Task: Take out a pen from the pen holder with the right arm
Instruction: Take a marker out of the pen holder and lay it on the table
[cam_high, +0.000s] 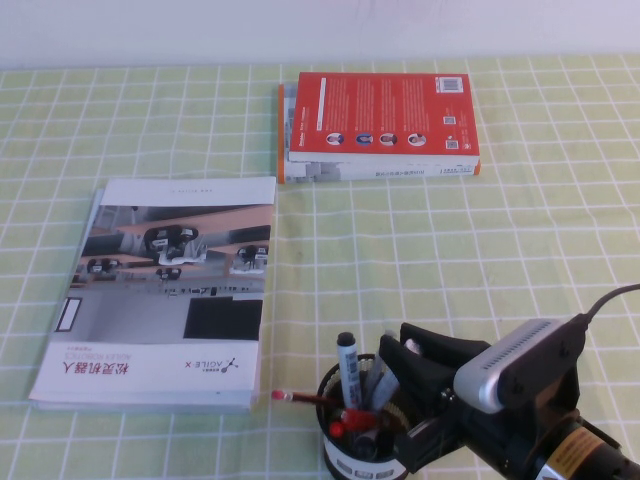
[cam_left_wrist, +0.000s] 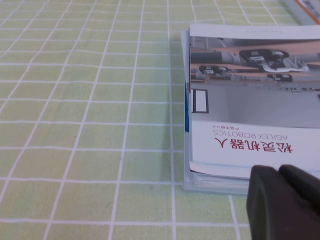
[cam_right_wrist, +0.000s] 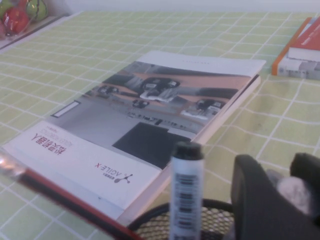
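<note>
The left pincer (cam_left_wrist: 279, 174), closed on nothing, hangs parked over the booklet (cam_high: 170, 280) corner. No pen is out yet: all stand in the pen holder (cam_high: 335, 452) at the table's (cam_high: 450, 260) near edge, the grey pen (cam_high: 377, 385) with its long axis near vertical (leaning a little), top skyward. The right pincer (cam_high: 397, 348) sits at it; whether it grips, I cannot tell. Lifting remains.

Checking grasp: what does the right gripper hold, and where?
Right gripper, over the pen holder, grips a grey pen by its top end. Left gripper, by the booklet, holds nothing.
</note>
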